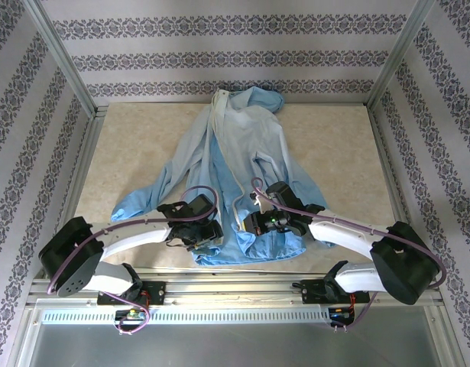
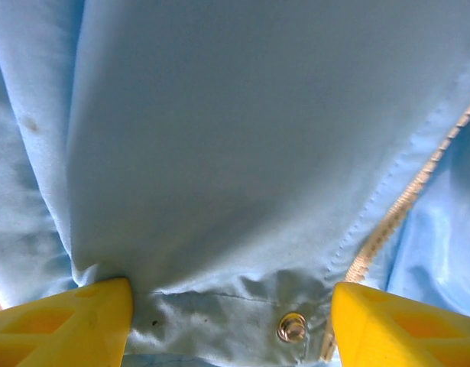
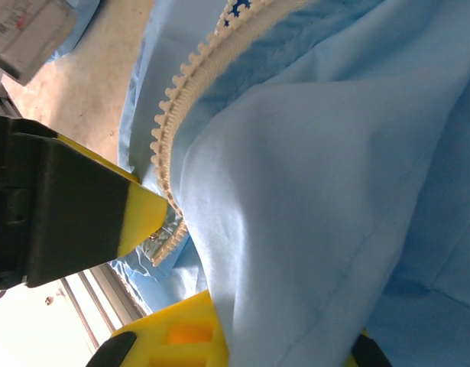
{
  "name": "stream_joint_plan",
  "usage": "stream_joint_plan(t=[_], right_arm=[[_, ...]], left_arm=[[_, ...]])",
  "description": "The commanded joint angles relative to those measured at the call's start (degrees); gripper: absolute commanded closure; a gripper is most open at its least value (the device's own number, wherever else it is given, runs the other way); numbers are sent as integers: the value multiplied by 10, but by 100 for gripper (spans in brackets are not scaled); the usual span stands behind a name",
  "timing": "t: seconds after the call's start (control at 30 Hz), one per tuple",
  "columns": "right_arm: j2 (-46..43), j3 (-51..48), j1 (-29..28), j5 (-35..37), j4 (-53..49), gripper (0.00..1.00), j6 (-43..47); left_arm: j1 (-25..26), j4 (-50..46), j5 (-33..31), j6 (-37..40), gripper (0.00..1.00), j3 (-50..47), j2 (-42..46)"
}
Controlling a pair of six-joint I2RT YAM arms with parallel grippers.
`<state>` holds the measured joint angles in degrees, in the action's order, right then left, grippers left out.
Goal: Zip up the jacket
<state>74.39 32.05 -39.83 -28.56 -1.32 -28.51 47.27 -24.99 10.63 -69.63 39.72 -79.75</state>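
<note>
The left arm (image 1: 135, 233) lies low from its base at the near edge. It stretches inward to the near hem of the large thin light-blue hooded jacket (image 1: 242, 145), wrist bent down over the cloth. The left fingers (image 2: 66, 329) stand wide apart, with the hem and a small metal snap (image 2: 292, 327) between them. The pale zipper strip (image 2: 403, 202) runs up past one of them. The right arm (image 1: 349, 229) reaches inward likewise, to the hem beside the front opening. The right fingers (image 3: 139, 210) bracket a fold of the cloth beside the toothed zipper edge. Whether they clamp it I cannot tell. The jacket lies spread on the beige surface (image 1: 334, 145), hood farthest.
</note>
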Motion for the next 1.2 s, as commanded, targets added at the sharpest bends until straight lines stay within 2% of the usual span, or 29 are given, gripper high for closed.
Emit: stream_joint_plan(t=[0.0,0.23,0.37,0.43,0.83,1.17], right_arm=[[-9,-8,6,-11,15,100,6],[-15,-12,7,-11,15,100,4],[-21,-14,8,-8,13,100,2],[-23,-14,8,-8,13,100,1],[-33,-12,8,-33,38,100,-12],[-41,4,9,-73,57,100,-53]], left_arm=[[5,6,4,-9,35,-10,-30],[5,-17,-13,7,56,-7,-51],[5,-2,-31,14,77,-11,-20],[5,2,-40,21,83,-9,-1],[2,80,-32,65,94,-19,126],[-15,294,-32,110,100,-105,203]])
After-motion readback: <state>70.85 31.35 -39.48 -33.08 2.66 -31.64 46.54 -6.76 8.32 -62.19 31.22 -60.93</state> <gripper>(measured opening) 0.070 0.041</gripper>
